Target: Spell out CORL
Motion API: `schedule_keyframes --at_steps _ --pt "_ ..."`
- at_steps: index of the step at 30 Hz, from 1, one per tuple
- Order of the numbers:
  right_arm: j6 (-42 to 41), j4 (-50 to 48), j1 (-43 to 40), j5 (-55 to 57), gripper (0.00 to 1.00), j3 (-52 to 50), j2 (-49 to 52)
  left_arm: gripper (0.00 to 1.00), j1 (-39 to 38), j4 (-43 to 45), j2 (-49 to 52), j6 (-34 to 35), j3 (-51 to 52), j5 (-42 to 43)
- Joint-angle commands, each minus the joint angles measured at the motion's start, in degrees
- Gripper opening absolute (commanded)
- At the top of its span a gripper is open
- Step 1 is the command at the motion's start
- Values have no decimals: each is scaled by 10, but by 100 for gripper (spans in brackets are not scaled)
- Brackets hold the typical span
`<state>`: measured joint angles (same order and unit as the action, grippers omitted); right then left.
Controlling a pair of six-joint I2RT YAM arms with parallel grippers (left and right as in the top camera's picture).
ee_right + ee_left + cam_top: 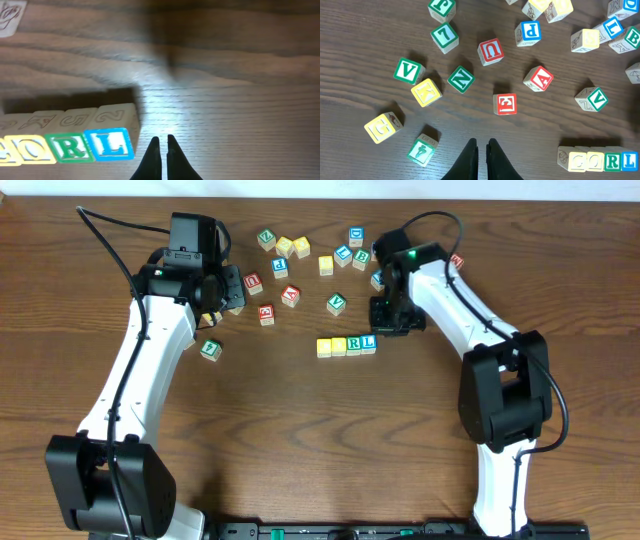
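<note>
Closed tight and empty, the right jaws sit low over the surface (240, 100) just past the L end of the CORL row (65, 147), beside the blue L cube (110, 144) but touching nothing I can make out. Next along the row from that cube come the green R cube (70, 147) and then the two yellow cubes (36, 149), all four touching side by side in one straight line and reading C, O, R, L from the robot's side.

The left jaws are shut as well, holding nothing, over bare wood well away from the C end of the row, with a red E cube (505, 104) between them and the row's far side. Other loose lettered cubes (337, 303) lie scattered beyond the row, apart from it.

By my reading the word is already laid out, so the step in hand is the finish. What the next move calls for is a clean lift of the right arm up and away from the L end, without nudging the row out of line
</note>
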<state>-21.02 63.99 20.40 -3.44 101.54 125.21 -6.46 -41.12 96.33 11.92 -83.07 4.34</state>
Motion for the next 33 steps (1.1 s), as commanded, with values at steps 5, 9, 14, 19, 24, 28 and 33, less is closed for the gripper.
schedule_keyframes --at_steps 5,9,14,19,24,28,33 --pt "-6 -2 12 -2 1 -1 -12 8 2 -2 -2 -7 -5 -5" --pt "-6 -7 17 -1 2 -1 -11 8 2 -2 -2 -7 -5 -6" --pt "-6 -7 18 -2 2 -2 -7 8 2 -2 -2 -7 -5 -5" --pt "-6 -7 18 -2 1 -2 -1 8 2 -2 -2 -7 -5 -5" --pt "-6 -7 18 -1 1 -2 5 8 2 -2 -2 -7 -5 -5" --pt "-6 -8 18 -1 1 -3 12 8 2 -2 -2 -7 -5 -5" --pt "-6 -10 18 -1 1 -5 15 8 2 -2 -2 -7 -5 -5"
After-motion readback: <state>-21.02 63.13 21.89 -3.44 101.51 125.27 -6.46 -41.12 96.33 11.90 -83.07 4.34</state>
